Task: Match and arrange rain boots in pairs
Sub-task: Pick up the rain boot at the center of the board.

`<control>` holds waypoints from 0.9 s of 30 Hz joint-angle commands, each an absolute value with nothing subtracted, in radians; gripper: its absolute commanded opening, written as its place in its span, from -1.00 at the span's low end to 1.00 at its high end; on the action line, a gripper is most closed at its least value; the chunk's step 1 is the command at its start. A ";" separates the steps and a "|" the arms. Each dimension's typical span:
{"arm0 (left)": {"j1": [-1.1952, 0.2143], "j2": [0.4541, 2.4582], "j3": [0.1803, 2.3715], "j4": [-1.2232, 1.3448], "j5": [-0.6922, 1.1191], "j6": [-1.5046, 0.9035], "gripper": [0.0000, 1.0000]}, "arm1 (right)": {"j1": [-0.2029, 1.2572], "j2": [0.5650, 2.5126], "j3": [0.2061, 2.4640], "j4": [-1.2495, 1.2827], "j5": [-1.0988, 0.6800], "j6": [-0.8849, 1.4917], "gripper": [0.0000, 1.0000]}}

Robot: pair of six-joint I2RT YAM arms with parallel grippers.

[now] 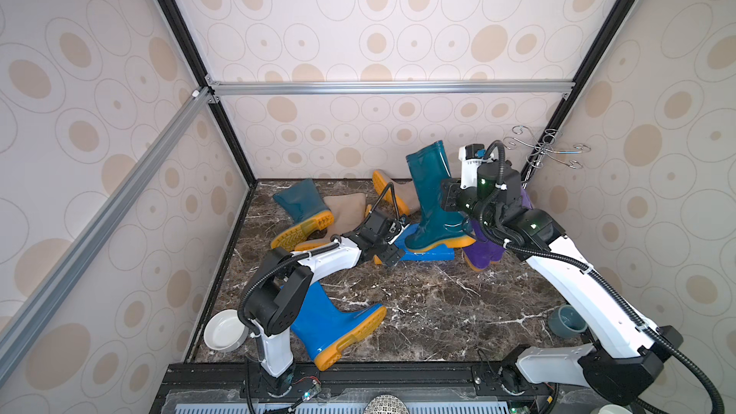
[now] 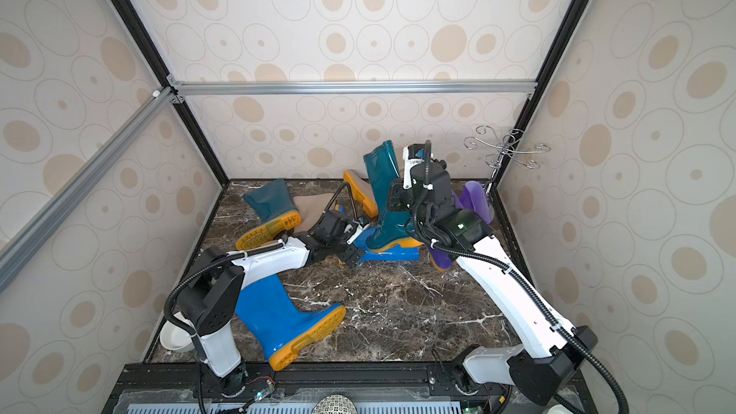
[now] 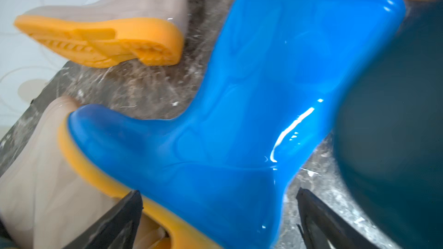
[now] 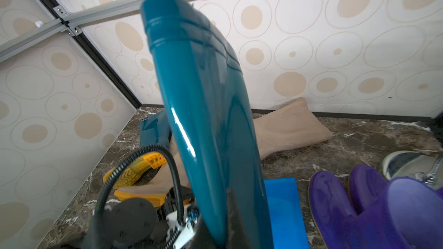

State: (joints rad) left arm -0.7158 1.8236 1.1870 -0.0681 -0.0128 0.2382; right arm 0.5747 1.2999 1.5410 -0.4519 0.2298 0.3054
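My right gripper (image 4: 220, 223) is shut on the shaft of a dark teal rain boot (image 1: 432, 201), which stands upright with its orange sole over the shaft of a bright blue boot (image 1: 432, 253) lying flat. My left gripper (image 3: 219, 194) is open, its fingers either side of that blue boot's (image 3: 251, 116) heel, not closed on it. A second blue boot (image 1: 330, 320) lies at the front left. Another teal boot (image 1: 298, 201) lies at the back left beside two beige boots (image 1: 346, 209) (image 1: 402, 189). Two purple boots (image 1: 484, 250) sit behind my right arm.
A white bowl (image 1: 223, 330) sits at the front left corner and a grey-blue bowl (image 1: 565, 318) at the right edge. A wire rack (image 1: 545, 149) stands in the back right corner. Patterned walls close three sides of the marble floor (image 1: 438, 312).
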 commanded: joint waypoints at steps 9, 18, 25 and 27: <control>-0.820 1.970 1.227 0.036 -0.196 0.408 0.99 | 0.539 1.325 1.669 -0.381 0.309 0.201 -1.00; -0.823 2.041 1.282 0.080 -0.375 0.371 0.49 | 0.524 1.337 1.680 -0.399 0.319 0.188 -1.00; -0.789 1.975 1.218 0.080 -0.399 0.311 -0.77 | 0.508 1.335 1.668 -0.378 0.301 0.204 -1.00; -0.776 1.936 1.191 0.085 -0.381 0.276 -0.98 | 0.506 1.335 1.670 -0.369 0.298 0.208 -1.00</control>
